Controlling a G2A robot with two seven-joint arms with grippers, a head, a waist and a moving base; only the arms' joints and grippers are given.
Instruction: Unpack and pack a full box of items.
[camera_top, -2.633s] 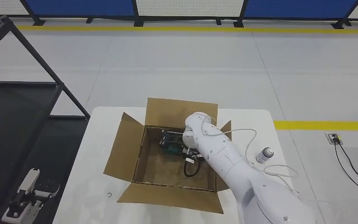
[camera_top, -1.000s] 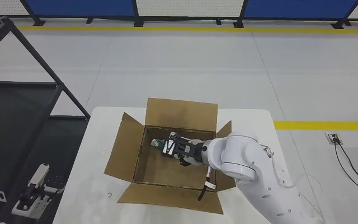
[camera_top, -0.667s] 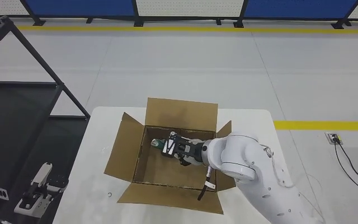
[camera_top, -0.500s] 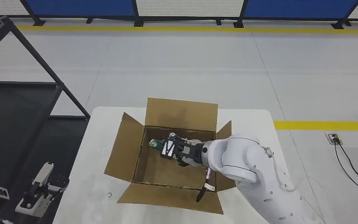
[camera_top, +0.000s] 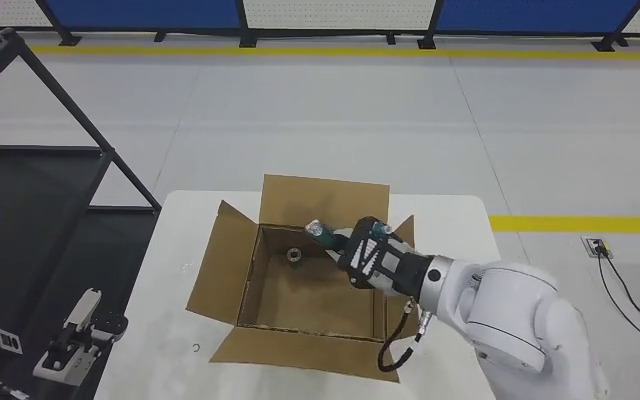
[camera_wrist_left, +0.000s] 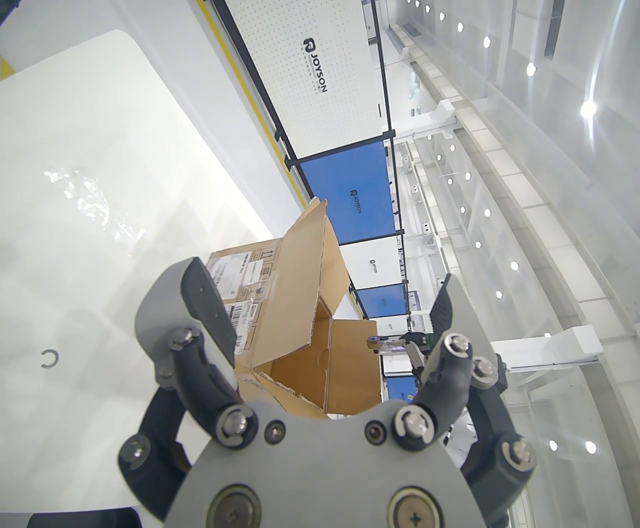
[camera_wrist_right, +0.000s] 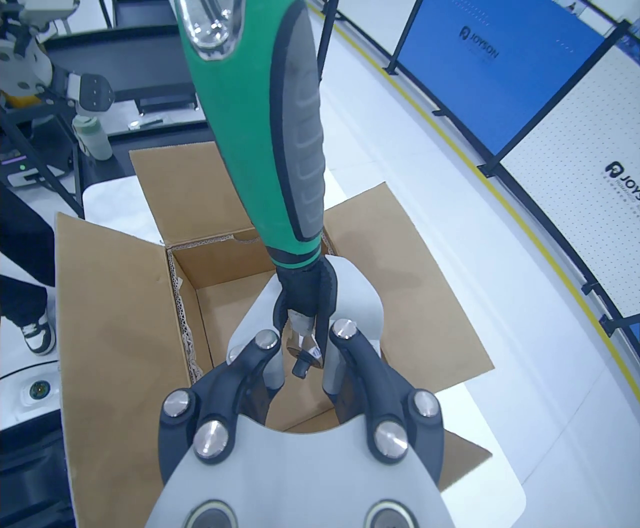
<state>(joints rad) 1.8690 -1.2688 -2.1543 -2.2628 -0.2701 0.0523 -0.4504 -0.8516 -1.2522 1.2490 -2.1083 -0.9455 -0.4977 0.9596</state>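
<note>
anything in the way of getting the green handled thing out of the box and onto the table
Only the box: its raised side flap sits between the green-handled item, held in the right tool, and the table there. Lifting over it looks feasible.

Open cardboard box (camera_top: 325, 203), flaps spread; green-handled tool (camera_wrist_right: 265, 125) tilted above its far side; small dark round part (camera_top: 293, 256) inside.

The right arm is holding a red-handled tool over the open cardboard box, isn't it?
Nearly. The handle of the tool is green and grey, not red, as the right wrist view shows. The rest stands: the right arm holds it over the open cardboard box.
</note>
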